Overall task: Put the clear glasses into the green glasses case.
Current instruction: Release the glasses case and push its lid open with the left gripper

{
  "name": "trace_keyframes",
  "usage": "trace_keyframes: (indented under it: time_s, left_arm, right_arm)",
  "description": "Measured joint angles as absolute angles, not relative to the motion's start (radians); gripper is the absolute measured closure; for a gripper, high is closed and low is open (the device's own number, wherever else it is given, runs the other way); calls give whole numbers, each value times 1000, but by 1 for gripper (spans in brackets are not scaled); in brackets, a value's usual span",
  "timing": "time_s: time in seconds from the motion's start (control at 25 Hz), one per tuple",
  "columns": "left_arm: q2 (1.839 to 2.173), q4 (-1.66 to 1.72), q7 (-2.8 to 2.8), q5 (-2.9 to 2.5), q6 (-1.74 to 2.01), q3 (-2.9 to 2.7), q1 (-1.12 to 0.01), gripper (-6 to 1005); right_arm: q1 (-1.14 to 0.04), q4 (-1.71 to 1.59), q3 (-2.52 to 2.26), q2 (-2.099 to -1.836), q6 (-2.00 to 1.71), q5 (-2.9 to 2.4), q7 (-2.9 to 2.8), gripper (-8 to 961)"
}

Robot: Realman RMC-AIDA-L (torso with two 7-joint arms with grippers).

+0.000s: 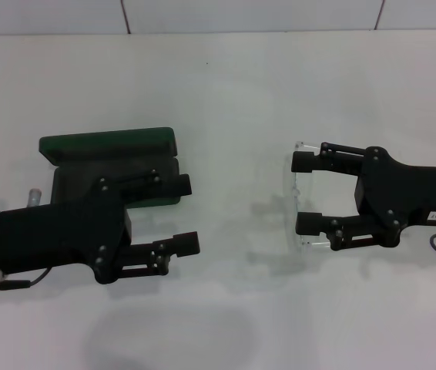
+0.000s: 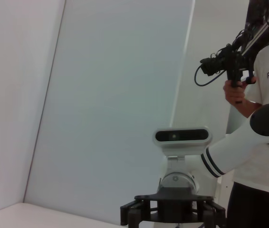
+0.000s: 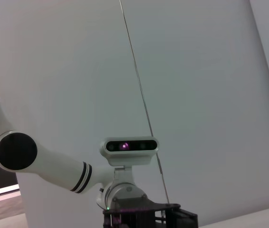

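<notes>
We have both arms out over the white desk, seen from the head camera. The right gripper sits on the right side with its 2 fingers spread wide and pointing toward the middle of the desk. The clear glasses lie right at those fingertips, and we can only make them out faintly as a pale outline against the white surface. As far as we can tell, their long axis runs front to back, across the line of the fingers, so one finger stands near each end of the frame. We cannot say whether the fingers touch the frame yet, and they do not appear to have hold of it.

The green glasses case sits well apart on the left side of the desk, with its lid raised toward the back and its dark tray partly hidden under the left gripper. That gripper also has its 2 fingers parted and holds nothing, with one finger over the near edge of the case.

We judge the right arm to be the nearer one to the glasses by far, so the pick falls to it. The coming move turns on closing across the frame, then carrying it leftward to the case.

The 2 wrist cameras show mostly walls and the robot's other arm.
</notes>
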State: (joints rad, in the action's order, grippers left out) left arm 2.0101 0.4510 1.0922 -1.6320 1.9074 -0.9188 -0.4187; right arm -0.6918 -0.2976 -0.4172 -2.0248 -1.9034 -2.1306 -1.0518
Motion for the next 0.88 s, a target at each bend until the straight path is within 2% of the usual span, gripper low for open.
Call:
trace_keyframes:
  time_s: [0.72,0.88]
  left_arm:
    - [2020,462,1096,-1601,1902,-898,-419,244]
    - [2030,542,1175,-1558,1903,-828,-415,246]
  right_arm:
    - [-690,-298,-406,-2026,-1901,-2125,-1040,68]
    - [-650,-307,-402,-2019,-1862,-2027,-1030,69]
